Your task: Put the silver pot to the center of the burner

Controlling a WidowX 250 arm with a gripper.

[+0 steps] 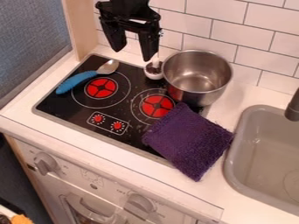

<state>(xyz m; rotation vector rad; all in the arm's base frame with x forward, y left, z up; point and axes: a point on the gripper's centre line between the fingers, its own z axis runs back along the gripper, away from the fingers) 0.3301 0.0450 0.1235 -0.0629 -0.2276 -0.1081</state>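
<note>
Silver pot [197, 83], lower right of tool [133, 54], apart

The pot [196, 83] is shiny smooth metal, the stovetop [79, 113] glossy black, the cloth [191, 141] rough and woven-looking.

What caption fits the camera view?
Gripper, jaws open, above a toy stove; silver pot at the back right corner, purple cloth in front, blue-handled spoon at left.
</note>
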